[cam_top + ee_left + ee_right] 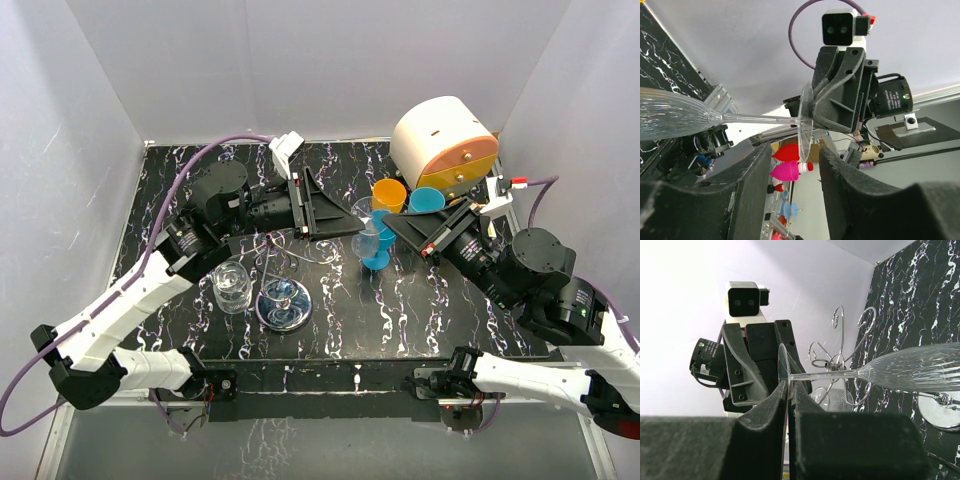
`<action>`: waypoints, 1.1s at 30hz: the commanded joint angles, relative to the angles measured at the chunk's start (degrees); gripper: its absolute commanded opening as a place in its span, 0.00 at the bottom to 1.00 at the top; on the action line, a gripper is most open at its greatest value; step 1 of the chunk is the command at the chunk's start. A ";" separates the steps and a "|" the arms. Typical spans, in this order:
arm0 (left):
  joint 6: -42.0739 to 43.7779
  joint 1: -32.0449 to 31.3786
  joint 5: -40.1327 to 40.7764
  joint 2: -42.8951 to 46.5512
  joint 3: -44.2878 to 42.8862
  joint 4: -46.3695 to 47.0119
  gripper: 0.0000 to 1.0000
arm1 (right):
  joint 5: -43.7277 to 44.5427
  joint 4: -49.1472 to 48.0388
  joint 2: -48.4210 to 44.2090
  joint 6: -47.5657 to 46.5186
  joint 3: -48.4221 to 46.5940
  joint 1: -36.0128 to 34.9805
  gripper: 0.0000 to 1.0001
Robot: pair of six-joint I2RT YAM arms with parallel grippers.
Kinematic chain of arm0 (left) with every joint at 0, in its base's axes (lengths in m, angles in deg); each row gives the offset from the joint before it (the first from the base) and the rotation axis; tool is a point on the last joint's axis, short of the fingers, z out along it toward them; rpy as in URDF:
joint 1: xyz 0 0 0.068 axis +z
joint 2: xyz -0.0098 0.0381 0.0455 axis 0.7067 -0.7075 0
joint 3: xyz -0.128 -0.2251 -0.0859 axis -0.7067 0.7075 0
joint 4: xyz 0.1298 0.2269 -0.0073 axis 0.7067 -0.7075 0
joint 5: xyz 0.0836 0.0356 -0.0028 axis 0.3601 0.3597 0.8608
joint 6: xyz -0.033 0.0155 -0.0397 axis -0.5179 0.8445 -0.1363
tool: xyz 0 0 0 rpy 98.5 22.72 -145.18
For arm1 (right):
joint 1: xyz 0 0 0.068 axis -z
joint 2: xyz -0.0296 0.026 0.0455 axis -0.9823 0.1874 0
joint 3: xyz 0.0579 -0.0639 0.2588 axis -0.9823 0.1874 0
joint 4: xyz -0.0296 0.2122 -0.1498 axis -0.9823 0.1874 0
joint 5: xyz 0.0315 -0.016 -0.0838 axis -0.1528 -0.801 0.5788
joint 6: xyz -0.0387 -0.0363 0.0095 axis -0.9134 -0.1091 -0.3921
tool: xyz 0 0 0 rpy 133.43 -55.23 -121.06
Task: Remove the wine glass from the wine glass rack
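2 claws meet at 1 wine glass [910, 372], off the rack [831, 361] and hanging bowl-down: the right claw [789, 387] pinches its foot to carry it, the left claw [795, 156] gapes around that foot, probably for a handover.

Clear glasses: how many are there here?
2. The held glass hangs upside down in the air, foot pinched in the right fingers; a second glass stands on the table beside the wire rack. None looks hidden.

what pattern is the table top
Black table with white marble-like veins, clearest in the top external view.
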 commanded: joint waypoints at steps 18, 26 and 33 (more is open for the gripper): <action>-0.10 -2.45 6.03 -0.03 -1.88 -0.53 0.19 | 0.82 -1.08 0.37 -1.99 -0.44 -0.27 0.00; -0.56 -2.45 7.15 0.18 -1.99 -0.51 0.08 | -0.16 -1.86 0.77 -2.89 -0.25 -0.27 0.00; -1.55 -2.45 7.48 0.99 -0.77 0.98 0.00 | -1.56 -3.43 1.31 -4.68 -0.14 -0.27 0.00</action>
